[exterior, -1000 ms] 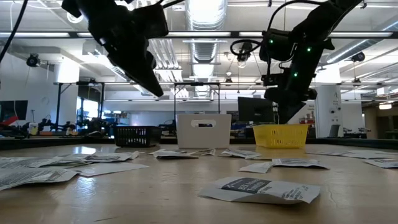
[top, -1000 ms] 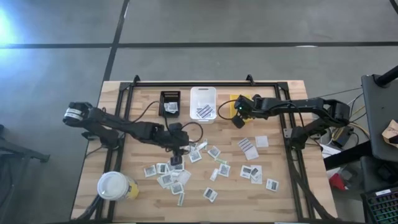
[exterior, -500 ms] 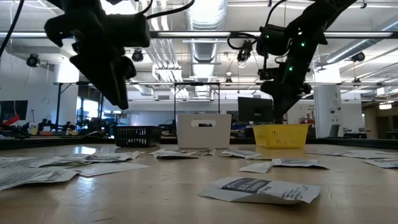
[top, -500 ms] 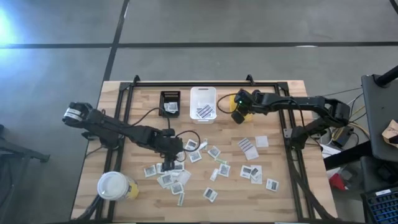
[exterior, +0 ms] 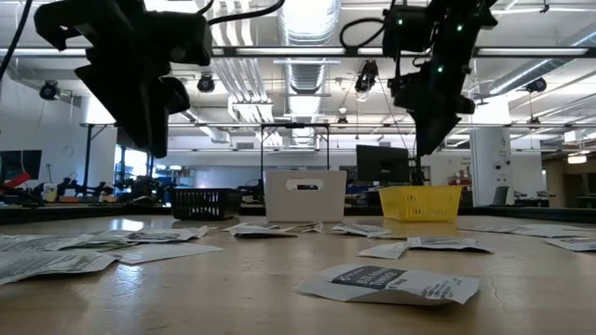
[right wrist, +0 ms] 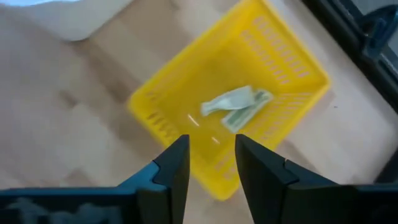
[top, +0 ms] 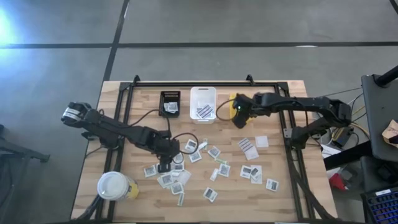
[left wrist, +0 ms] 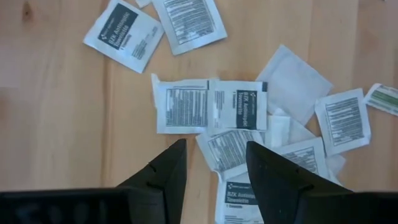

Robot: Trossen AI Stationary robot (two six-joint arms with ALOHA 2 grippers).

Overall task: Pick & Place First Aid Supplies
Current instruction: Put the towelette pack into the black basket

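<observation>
Many small first aid packets [top: 177, 177] lie flat on the wooden table, in one heap at centre left and more [top: 250, 171] at centre right. My left gripper [top: 163, 165] hangs open just above the heap, pointing steeply down. In the left wrist view, printed white packets [left wrist: 236, 109] lie beyond my left gripper [left wrist: 216, 163]. My right gripper [top: 239, 119] is open above the yellow bin [right wrist: 280, 68]. Pale green strips [right wrist: 239, 104] lie on the bin's floor, past my right gripper [right wrist: 211, 155].
A black bin [top: 170, 102] and a white bin [top: 203, 102] stand beside the yellow one at the table's far edge. A large white-lidded cup [top: 115, 185] stands at the near left corner. A black frame [top: 205, 83] runs around the table. Blue-striped packets [top: 247, 147] lie at the right.
My right gripper has risen from down in the yellow bin to well above it. My left gripper has gone toward the table's left and near edges, over the heap of packets, and has tipped to point more steeply down.
</observation>
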